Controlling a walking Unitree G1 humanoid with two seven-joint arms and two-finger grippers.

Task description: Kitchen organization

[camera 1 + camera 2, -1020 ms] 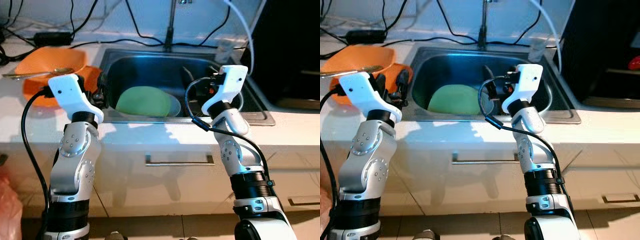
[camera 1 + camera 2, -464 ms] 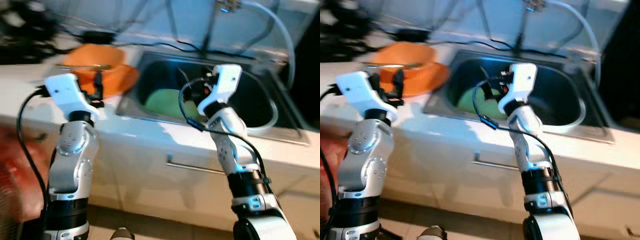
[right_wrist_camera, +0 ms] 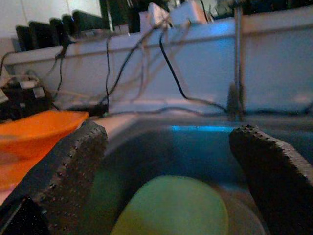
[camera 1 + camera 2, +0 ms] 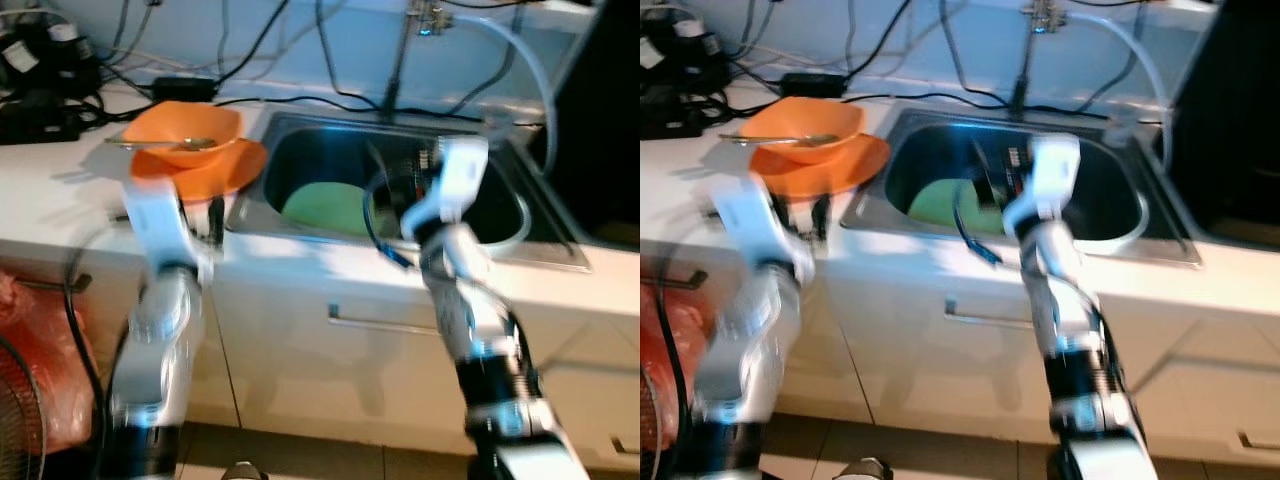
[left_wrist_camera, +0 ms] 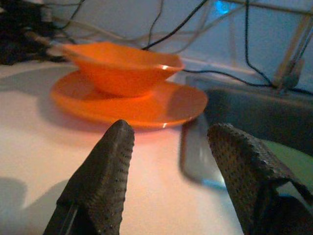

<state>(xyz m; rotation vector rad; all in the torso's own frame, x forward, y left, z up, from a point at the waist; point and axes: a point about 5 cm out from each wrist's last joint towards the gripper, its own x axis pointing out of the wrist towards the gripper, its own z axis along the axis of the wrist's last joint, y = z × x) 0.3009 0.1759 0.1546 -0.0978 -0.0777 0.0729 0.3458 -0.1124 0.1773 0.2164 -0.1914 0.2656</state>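
An orange bowl (image 4: 182,133) with a spoon (image 4: 160,144) in it stands on an orange plate (image 4: 205,170), on the white counter left of the steel sink (image 4: 300,140). A green dish (image 4: 323,206) lies face down in the sink. My left gripper (image 5: 168,142) is open at the counter's front edge, just short of the orange plate (image 5: 132,104) and bowl (image 5: 120,72), with nothing between its fingers. My right gripper (image 3: 166,147) is open over the sink's front, facing the green dish (image 3: 176,205). Both arms are blurred in the eye views.
A faucet (image 4: 402,55) and a white hose (image 4: 530,70) rise behind the sink. Black cables and power bricks (image 4: 45,95) lie at the back left of the counter. A dark appliance (image 4: 610,120) stands at right. A drawer handle (image 4: 385,322) and a red bag (image 4: 30,340) are below.
The camera has swung and pulled back, so more of the counter's left side and the floor shows. Both grippers stay open; the left one now sits lower, at the counter's front edge.
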